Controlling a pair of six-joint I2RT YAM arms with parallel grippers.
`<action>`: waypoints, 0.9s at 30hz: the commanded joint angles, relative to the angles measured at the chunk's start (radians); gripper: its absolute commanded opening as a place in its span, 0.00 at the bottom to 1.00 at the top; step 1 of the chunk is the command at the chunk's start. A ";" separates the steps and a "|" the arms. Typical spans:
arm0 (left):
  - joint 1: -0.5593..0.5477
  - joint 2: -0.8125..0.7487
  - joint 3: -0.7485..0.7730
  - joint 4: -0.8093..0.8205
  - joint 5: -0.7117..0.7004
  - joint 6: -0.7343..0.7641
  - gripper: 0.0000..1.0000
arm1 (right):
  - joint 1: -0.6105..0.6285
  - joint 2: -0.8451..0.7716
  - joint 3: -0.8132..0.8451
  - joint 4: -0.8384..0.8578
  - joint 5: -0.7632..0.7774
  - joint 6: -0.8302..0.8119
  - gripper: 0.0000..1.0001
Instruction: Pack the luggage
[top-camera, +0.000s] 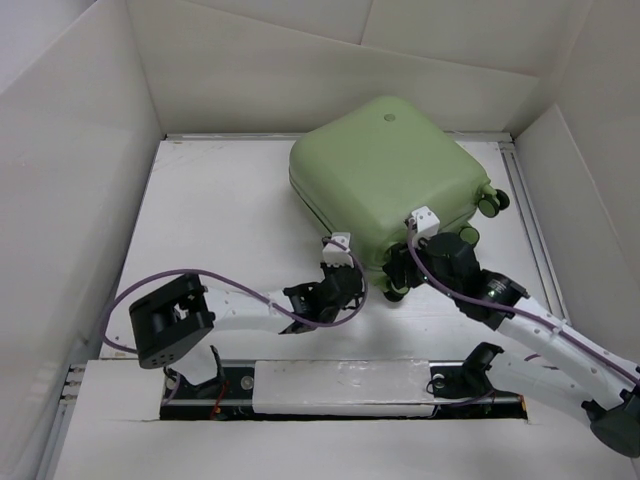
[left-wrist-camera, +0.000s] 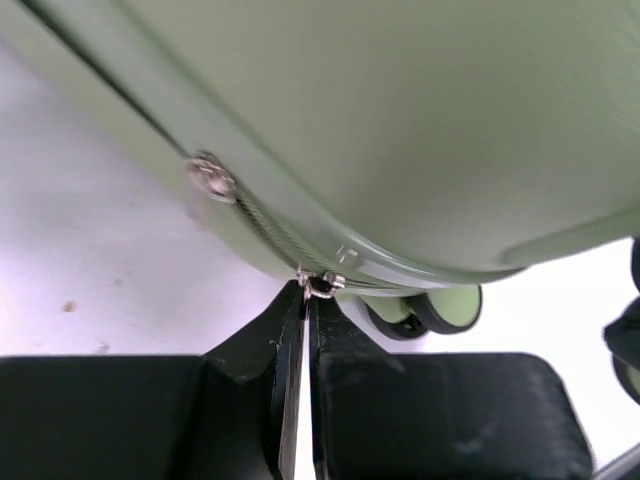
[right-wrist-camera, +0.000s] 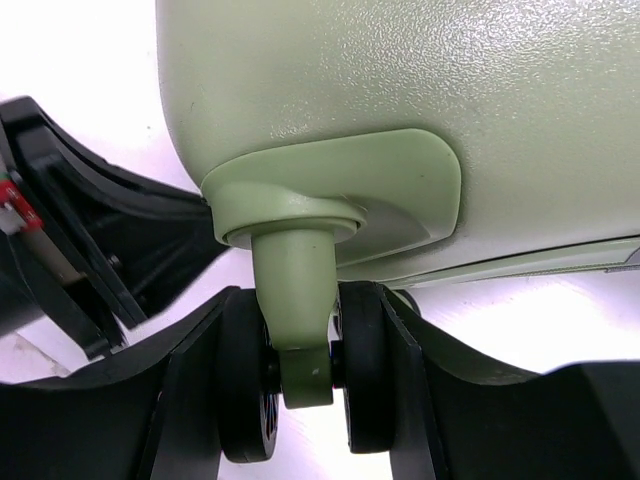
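Note:
The pale green luggage (top-camera: 385, 185) lies closed and flat at the back right of the table, its round badge (top-camera: 389, 117) facing up. My left gripper (top-camera: 343, 262) is at its near-left corner, shut on a small silver zipper pull (left-wrist-camera: 320, 284) at the seam; the gripper (left-wrist-camera: 309, 292) has its jaws pressed together. A second zipper slider (left-wrist-camera: 212, 178) sits further along the seam. My right gripper (top-camera: 415, 240) is at the luggage's near edge. In the right wrist view the gripper (right-wrist-camera: 300, 370) clamps a black twin wheel (right-wrist-camera: 245, 385) on its green caster stem (right-wrist-camera: 292, 280).
White walls (top-camera: 80, 150) box in the table on three sides. Other wheels (top-camera: 490, 201) stick out at the luggage's right corner, and one (top-camera: 395, 291) lies between the two grippers. The left arm (right-wrist-camera: 60, 240) shows close beside the right gripper.

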 joint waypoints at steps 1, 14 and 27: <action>0.028 -0.067 -0.037 0.006 -0.108 0.005 0.00 | -0.021 -0.038 -0.018 -0.005 0.067 0.019 0.11; 0.319 -0.153 -0.147 0.015 0.127 -0.056 0.00 | -0.030 -0.067 -0.050 -0.003 0.021 0.050 0.06; 0.495 -0.289 -0.167 -0.069 0.245 -0.107 0.53 | 0.103 -0.024 -0.050 0.114 -0.022 0.079 0.29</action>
